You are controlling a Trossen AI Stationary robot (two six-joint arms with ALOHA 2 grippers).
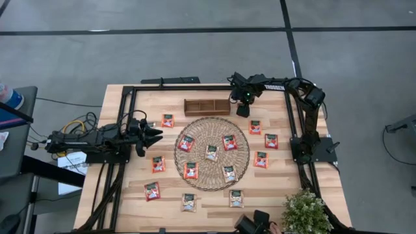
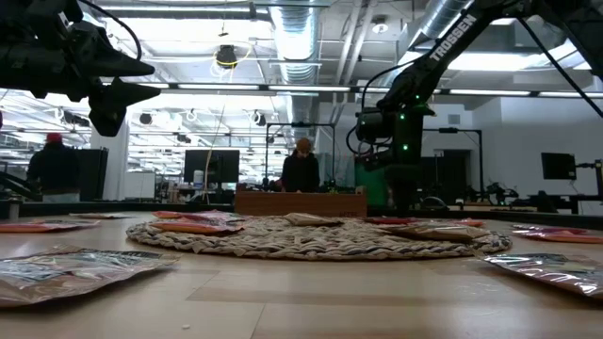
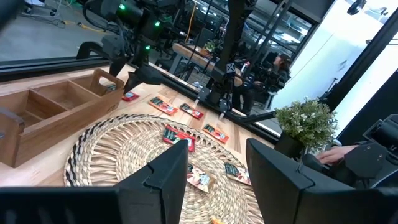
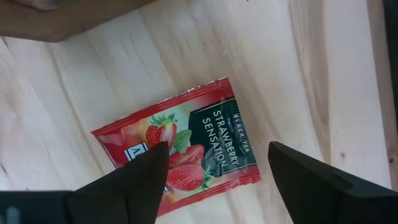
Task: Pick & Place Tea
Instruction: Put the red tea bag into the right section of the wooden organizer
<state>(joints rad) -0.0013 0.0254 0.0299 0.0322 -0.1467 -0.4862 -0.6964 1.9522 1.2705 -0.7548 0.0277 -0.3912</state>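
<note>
Left claw, left of the woven mat, waits parted and empty. Right claw, beyond the mat beside the wooden tray, hangs wide open, empty, over a strawberry sachet. Centre both fingers across it, descend squarely, then close.

A light wooden table carries a round woven mat at its centre. A wooden divided tray lies just beyond the mat. Tea sachets are scattered around the mat. A potted plant stands at a near corner.
</note>
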